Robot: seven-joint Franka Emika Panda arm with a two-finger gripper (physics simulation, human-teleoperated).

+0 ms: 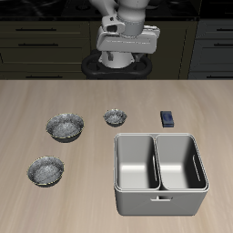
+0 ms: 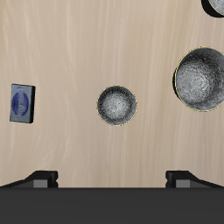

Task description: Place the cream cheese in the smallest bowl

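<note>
The cream cheese [image 1: 167, 118] lies flat on the bare table [image 1: 36, 109], behind the steel tub [image 1: 160, 173] and well apart from the gripper [image 1: 126, 41], which hangs high up near the robot's base at the back. The smallest bowl [image 1: 115, 116] sits near the box, at about the same depth, with open wood between them. Two larger bowls stand farther off: one [image 1: 65, 126] beside the smallest bowl, the other [image 1: 45, 169] nearer the front edge. Nothing holds the box. From here the fingers are too small and dark to tell whether they are spread or closed.

In the wrist view the cream cheese [image 2: 21, 103] shows its blue top with the pale patch, and the smallest bowl [image 2: 116, 105] lies clear of it. One larger bowl [image 2: 201, 80] is cut by the frame edge; of the other [image 2: 214, 6] only a sliver shows. Two dark finger tips [image 2: 42, 178] stand far apart, so the claw is spread and holds nothing.
</note>
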